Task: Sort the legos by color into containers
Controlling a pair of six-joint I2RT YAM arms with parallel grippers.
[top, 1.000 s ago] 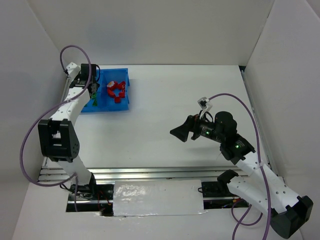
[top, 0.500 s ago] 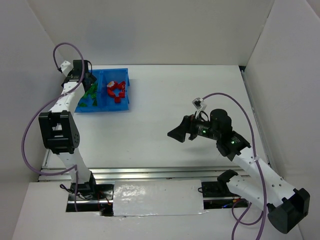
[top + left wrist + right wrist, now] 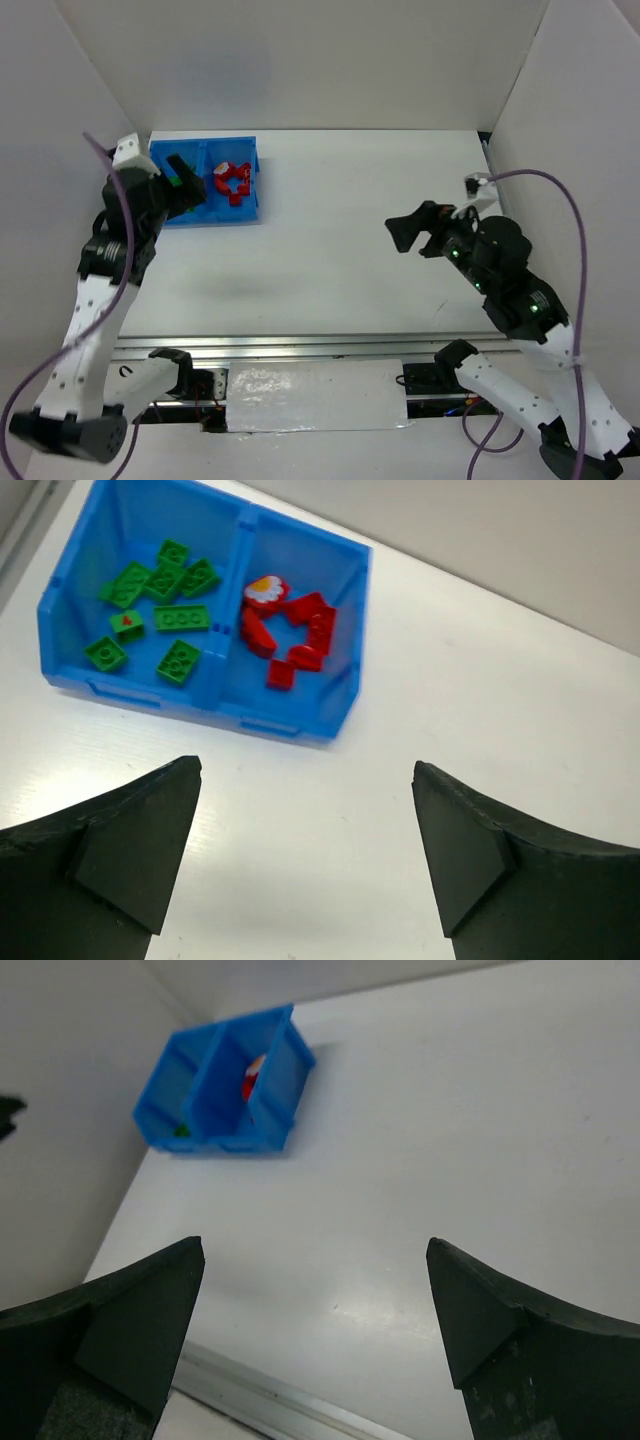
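Blue bin (image 3: pixel 252 178): at the far left of the white counter (image 3: pixel 340 250), close to the left wall (image 3: pixel 60 110); shallow, split by a central divider into two square compartments side by side.

Left compartment (image 3: pixel 75 575): filled with green legos (image 3: pixel 181 617) only, flat plates and small bricks lying loose at mixed angles, some touching; one with a small red mark on top.

Right compartment (image 3: pixel 345 590): filled with red legos (image 3: pixel 305 630), bunched near the divider in a rough ring; among them a red piece with a white, yellow-centred flower on it, at the far side of the cluster.

Counter outside the bin: bare white wherever seen in all three views.

Left gripper (image 3: pixel 186 180): above the near side of the left compartment in the top view, covering most of the greens there; seen from its own wrist (image 3: pixel 305 775), fingers spread wide, nothing between them, bin framed in the gap beyond.

Right gripper (image 3: pixel 404 230): over the right half of the counter, well apart from the bin, pointing left; from its wrist camera (image 3: pixel 315 1250), fingers spread wide and empty, the bin (image 3: pixel 225 1085) small in the far left corner.
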